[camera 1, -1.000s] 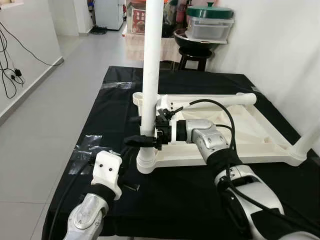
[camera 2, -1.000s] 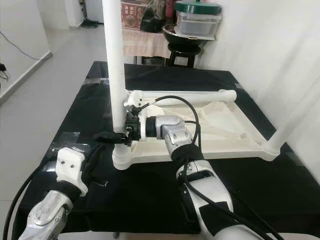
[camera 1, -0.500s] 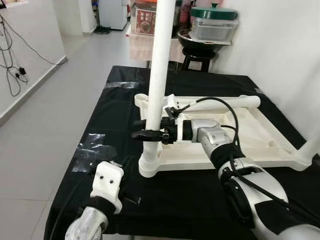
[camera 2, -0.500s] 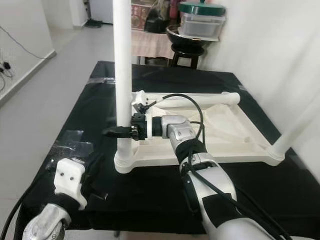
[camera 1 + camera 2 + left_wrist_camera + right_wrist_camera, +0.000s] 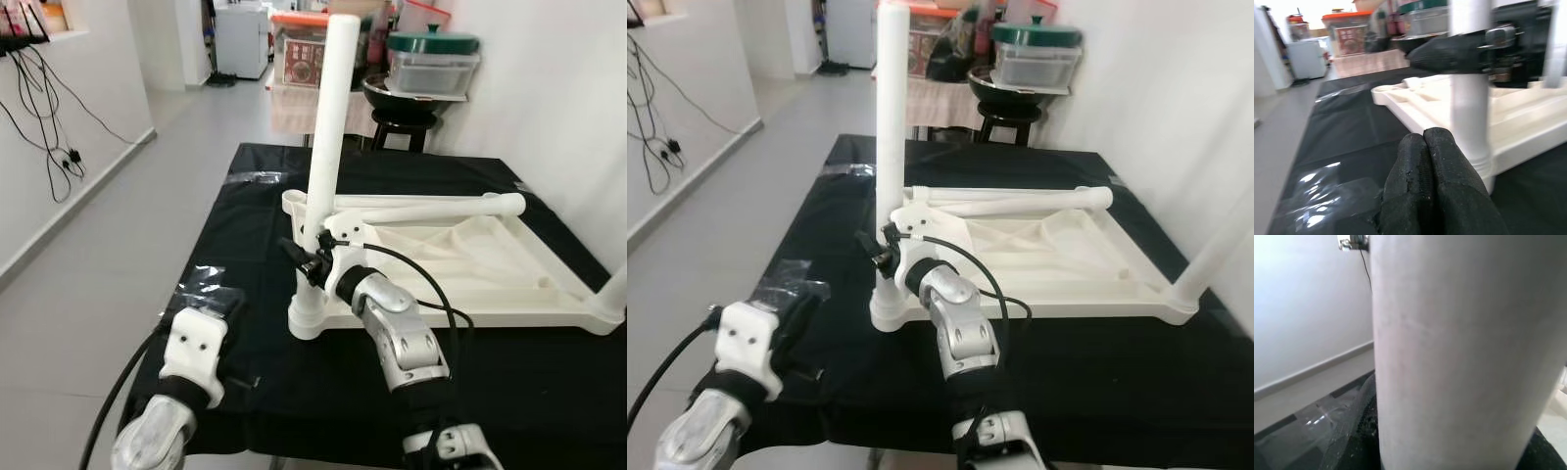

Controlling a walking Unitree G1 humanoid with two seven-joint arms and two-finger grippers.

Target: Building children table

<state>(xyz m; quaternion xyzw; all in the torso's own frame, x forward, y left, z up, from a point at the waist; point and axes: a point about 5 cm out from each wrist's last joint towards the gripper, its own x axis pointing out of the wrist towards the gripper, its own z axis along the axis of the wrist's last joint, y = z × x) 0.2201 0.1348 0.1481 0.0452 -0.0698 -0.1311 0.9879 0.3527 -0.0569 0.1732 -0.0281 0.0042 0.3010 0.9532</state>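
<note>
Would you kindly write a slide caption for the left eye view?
Right pincer at the upright leg of the upturned table; left pincer shut nearby.

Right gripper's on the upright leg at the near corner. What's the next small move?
Probably screw the upright white plastic leg into its corner socket on the upturned white tabletop. The right gripper holds it low, and it looks slightly tilted.

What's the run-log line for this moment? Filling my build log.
right gripper: at upright leg | left gripper: shut, idle | tabletop: upside down on black cloth
</note>
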